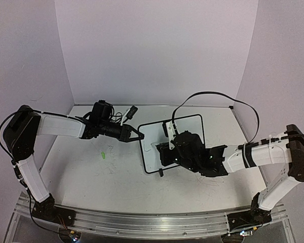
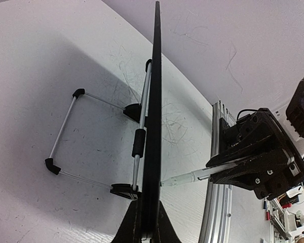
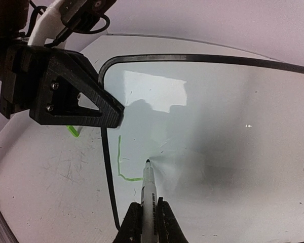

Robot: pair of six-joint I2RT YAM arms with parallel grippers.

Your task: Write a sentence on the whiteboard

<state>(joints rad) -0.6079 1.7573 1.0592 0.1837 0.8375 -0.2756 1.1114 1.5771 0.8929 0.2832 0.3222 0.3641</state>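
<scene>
Right pincer (image 3: 146,218) gripping marker (image 3: 148,188), whiteboard (image 3: 218,126) cut off

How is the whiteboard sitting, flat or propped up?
Propped up: left wrist view shows the whiteboard edge-on, its wire stand spread behind it.

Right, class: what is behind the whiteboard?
A wire stand with black corners sits behind the whiteboard, seen only in the left wrist view. The board's back face is edge-on and unseen; in the other views the board covers the wire loop.
</scene>
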